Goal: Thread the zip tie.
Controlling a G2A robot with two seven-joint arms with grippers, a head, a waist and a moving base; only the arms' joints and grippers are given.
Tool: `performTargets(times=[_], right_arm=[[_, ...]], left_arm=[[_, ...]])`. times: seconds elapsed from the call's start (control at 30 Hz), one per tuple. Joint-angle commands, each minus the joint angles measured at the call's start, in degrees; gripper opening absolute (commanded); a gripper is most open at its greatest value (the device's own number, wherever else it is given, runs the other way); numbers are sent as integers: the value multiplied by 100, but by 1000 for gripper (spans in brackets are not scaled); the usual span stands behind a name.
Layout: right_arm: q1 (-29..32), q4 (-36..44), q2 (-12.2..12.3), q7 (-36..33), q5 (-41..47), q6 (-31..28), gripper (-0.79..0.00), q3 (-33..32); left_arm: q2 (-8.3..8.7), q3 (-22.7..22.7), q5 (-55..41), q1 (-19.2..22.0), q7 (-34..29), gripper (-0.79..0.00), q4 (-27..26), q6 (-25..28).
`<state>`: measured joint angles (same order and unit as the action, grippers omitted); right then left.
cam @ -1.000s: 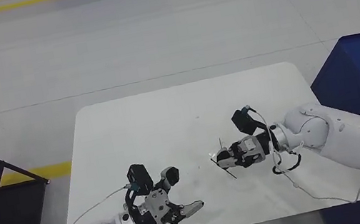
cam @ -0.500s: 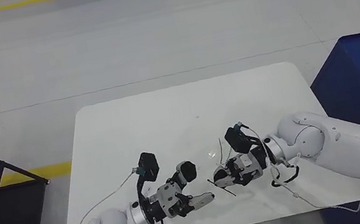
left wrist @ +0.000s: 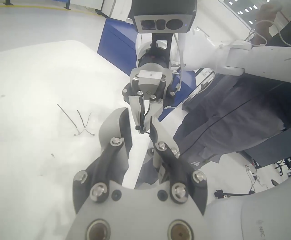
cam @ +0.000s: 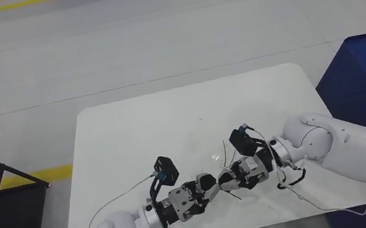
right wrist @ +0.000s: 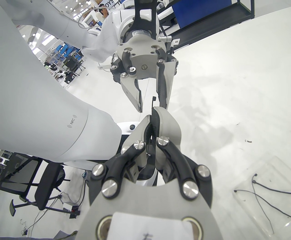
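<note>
**Zip tie being presented end-first to open jaws**

Zip tie (right wrist: 154,101) is being held clamped between the closed jaws of the right gripper (right wrist: 152,113), with a short black end being left proud of the jaw tips. That end is being offered into the gap of the left gripper (left wrist: 138,118), whose jaws are being closed, one on either side of it. Contact cannot be told.

Handling, as judged: the tie is being taken for light, thin and springy, slick along its flat and apt to twist. Hold is best being taken close behind the free end, across the flat, so that it is not being bent off line.

In the right wrist view the stub is being shown plainly between the opposing jaws, and a clear tray (right wrist: 276,172) of further ties is being shown behind its own jaws. In the left wrist view the stub is being largely masked by the right gripper's fingers, but spare ties (left wrist: 80,124) are being shown on the table (left wrist: 34,91), well apart from the jaws.
</note>
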<state>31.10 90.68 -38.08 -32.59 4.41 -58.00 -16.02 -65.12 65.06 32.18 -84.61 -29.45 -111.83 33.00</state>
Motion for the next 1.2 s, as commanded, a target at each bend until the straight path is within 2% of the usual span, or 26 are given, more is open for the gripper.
performTargets(times=[0.0,0.43,0.47,0.5,0.67,0.77,1.07,1.13,1.17], right_arm=[[38,-9,-7,-25,-3,0,-785,-51],[210,-35,-60,-235,149,0,-785,-375],[230,-52,-59,-209,209,0,-342,-413],[232,-72,-54,-152,267,0,0,-483],[449,-79,45,221,149,0,0,-896],[632,76,116,176,-35,0,0,-1052],[982,429,94,231,-139,0,-9,-1242],[1019,470,78,243,-102,0,-311,-1296],[1034,460,74,250,-112,0,-372,-1338]], left_arm=[[10,10,-1,-17,2,-785,-16,13],[55,7,37,-41,34,-785,-26,21],[59,26,35,-48,70,-785,-21,12],[63,48,25,-60,99,-785,-18,7],[81,256,-454,-189,544,-785,-9,139],[92,337,-739,-251,700,-785,23,311],[82,215,-623,-256,876,-785,-103,289],[81,171,-621,-250,870,-785,-102,303],[81,150,-637,-250,862,-785,-101,318]])
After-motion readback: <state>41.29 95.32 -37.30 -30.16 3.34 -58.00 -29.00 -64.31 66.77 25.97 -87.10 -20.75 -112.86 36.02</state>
